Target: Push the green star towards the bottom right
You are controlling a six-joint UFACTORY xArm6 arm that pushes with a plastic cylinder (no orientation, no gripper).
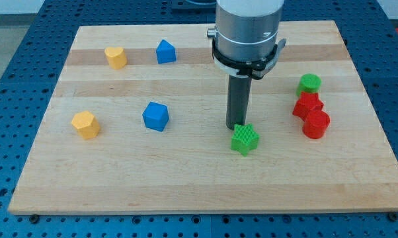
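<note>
The green star (244, 139) lies on the wooden board (199, 185), right of the middle. My tip (236, 126) stands right at the star's upper left edge, touching it or nearly so. The dark rod rises from there to the silver arm body at the view's top.
A green cylinder (310, 83), a red star (307, 105) and a red cylinder (316, 124) cluster at the right. A blue block (155, 116) and a yellow block (85, 124) lie at the left. A yellow heart (116, 57) and a blue block (165, 51) lie at the upper left.
</note>
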